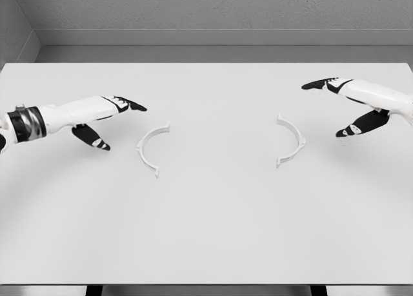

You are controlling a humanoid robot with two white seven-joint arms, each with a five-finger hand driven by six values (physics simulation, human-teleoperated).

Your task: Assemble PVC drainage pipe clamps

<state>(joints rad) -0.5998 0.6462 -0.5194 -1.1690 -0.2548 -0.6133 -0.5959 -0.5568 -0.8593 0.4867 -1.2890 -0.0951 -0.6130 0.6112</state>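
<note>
I see the white surface [206, 231] filling the view. My left hand [106, 118] hovers at 9 o'clock, fingers extended, thumb dropped, holding nothing. My right hand [345, 106] hovers at 3 o'clock, likewise spread and empty. Between them lie two clamp halves, well apart. The left clamp half [150, 148] sits just beside the left hand; its hollow side faces 3 o'clock. The right clamp half [293, 140] mirrors it, its hollow side toward 9 o'clock. I judge both parts to be light, thin, stiff plastic, likely slippery and prone to skating when nudged. I would pinch each at mid-arc, keeping the flanged ends clear for mating.
</note>
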